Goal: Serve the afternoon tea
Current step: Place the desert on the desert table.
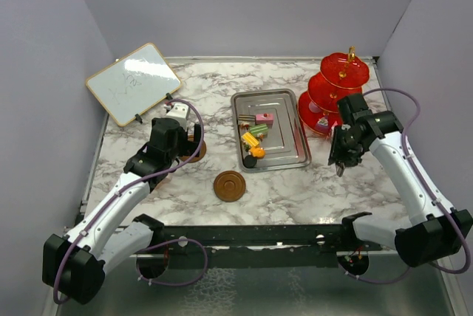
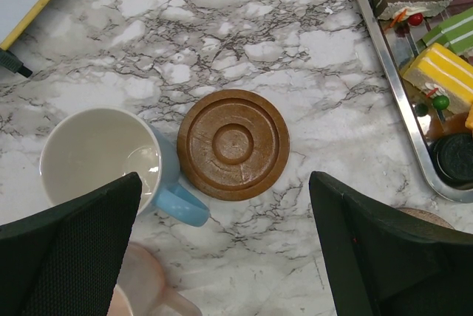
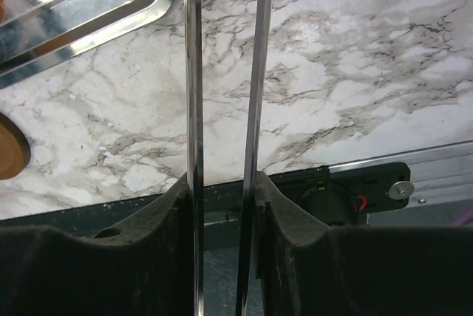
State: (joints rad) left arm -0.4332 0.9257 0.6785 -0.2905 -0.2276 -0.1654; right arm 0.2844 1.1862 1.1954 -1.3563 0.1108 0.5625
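Toward the table's left edge, blue cup [image 2: 100, 157]: looks ceramic, rigid and breakable; take by the rim wall or handle.
Saucer [image 2: 233, 144]: just beside the cup handle; stiff, flat, low; pinch across the edge.
Left gripper [image 2: 225, 177]: jaws wide, empty, above the saucer.
Right gripper [image 3: 222, 179]: clamped on metal tongs [image 3: 194, 72], near the table's right edge.
Cake pieces [image 1: 255, 139]: in the tray [image 1: 292, 150] at table centre; probably light and easily dislodged.

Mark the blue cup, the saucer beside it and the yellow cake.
blue cup [image 2: 100, 155], left wrist view, its pale inside.
saucer [image 2: 233, 144], left wrist view, its centre.
yellow cake [image 2: 442, 71], left wrist view, its top.
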